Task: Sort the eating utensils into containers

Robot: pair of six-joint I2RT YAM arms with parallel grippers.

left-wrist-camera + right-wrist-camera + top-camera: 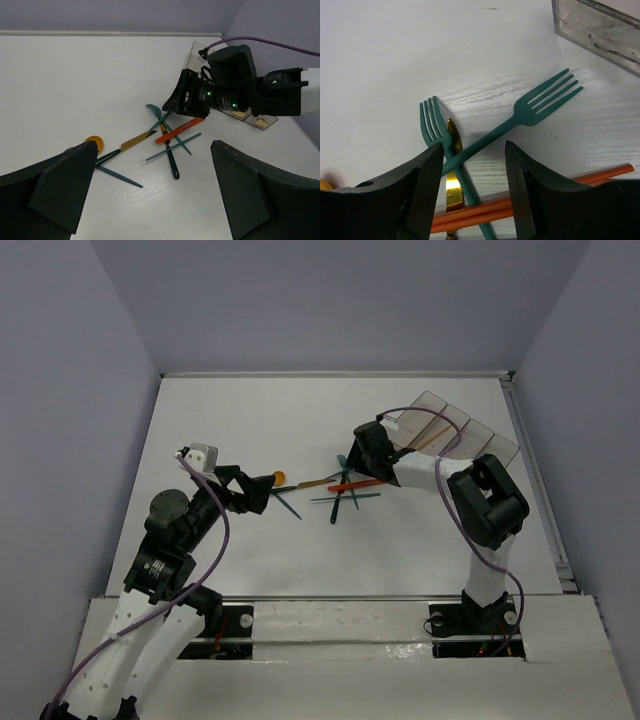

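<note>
Several utensils (345, 492) lie crossed in a loose pile mid-table. The right wrist view shows two teal forks (540, 102) (432, 125), a gold knife blade (452, 185) and red-orange handles (485, 212). My right gripper (472, 192) (358, 465) is open, low over the crossing forks, holding nothing. My left gripper (155, 200) (268, 492) is open and empty at the pile's left end, near an orange spoon (94, 143), a gold knife (132, 142) and a dark blue utensil (120, 176). The translucent containers (455, 430) stand behind the right arm, at the back right.
A container corner (600, 30) shows just beyond the forks in the right wrist view. The right arm (235, 95) crosses in front of the bins. Grey walls enclose the white table (250, 420) at the back and sides.
</note>
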